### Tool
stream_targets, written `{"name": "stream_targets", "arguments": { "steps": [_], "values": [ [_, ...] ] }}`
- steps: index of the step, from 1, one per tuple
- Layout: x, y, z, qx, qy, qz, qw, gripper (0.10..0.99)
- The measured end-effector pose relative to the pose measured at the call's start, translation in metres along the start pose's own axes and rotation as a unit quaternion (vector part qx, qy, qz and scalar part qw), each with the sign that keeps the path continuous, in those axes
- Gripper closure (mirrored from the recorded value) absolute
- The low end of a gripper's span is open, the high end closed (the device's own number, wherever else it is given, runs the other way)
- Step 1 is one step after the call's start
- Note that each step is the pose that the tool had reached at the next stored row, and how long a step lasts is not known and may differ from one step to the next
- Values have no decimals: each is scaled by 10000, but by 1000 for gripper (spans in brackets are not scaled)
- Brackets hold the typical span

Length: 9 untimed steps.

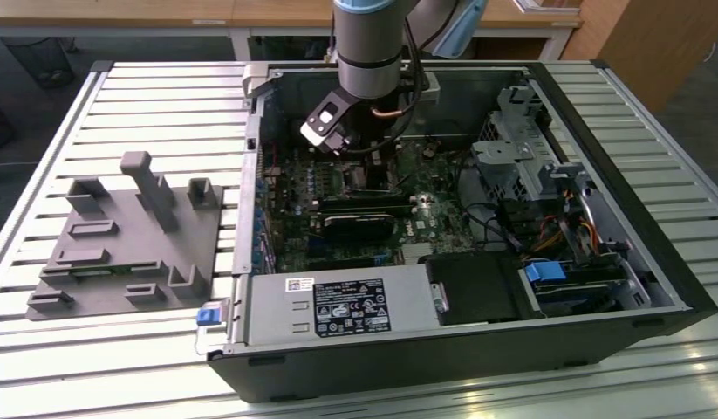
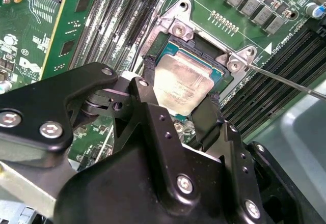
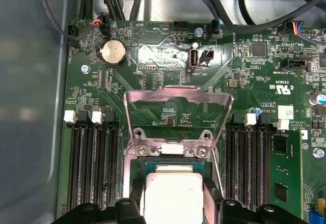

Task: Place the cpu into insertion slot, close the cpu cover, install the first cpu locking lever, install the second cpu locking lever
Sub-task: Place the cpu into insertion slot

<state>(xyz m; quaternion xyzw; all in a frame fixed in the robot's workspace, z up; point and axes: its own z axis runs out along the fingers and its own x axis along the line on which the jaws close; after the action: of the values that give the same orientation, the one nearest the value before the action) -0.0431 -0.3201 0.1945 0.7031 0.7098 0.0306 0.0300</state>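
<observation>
The cpu [image 2: 181, 81] is a silver-topped square chip, and it lies level in the insertion slot [image 2: 196, 45], whose black frame and metal rim show around it. My gripper [image 2: 181, 89] stands straight over it with one black finger [image 2: 148, 79] beside one edge and the other beside the opposite edge, open around the chip. In the first wrist view the cpu [image 3: 170, 196] sits between the same fingers [image 3: 135, 196]. The cpu cover [image 3: 178, 95] is swung up and open behind the slot. A thin locking lever [image 2: 290, 81] sticks out free beside the socket. In the exterior view the gripper [image 1: 365, 170] reaches down into the case.
Long black memory slots [image 2: 117, 15] run on both sides of the socket. A black heatsink block [image 1: 365, 218], a power supply [image 1: 335, 305] and a drive cage [image 1: 533, 148] crowd the open case. A grey fixture [image 1: 126, 236] rests on the slatted table at the exterior view's left.
</observation>
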Motion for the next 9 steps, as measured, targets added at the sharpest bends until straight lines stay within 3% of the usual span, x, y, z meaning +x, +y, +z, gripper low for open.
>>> {"name": "stream_targets", "arguments": {
  "steps": [9],
  "values": [
    [1, -1, 11, 0, -1, 1, 10000, 545]
  ]
}}
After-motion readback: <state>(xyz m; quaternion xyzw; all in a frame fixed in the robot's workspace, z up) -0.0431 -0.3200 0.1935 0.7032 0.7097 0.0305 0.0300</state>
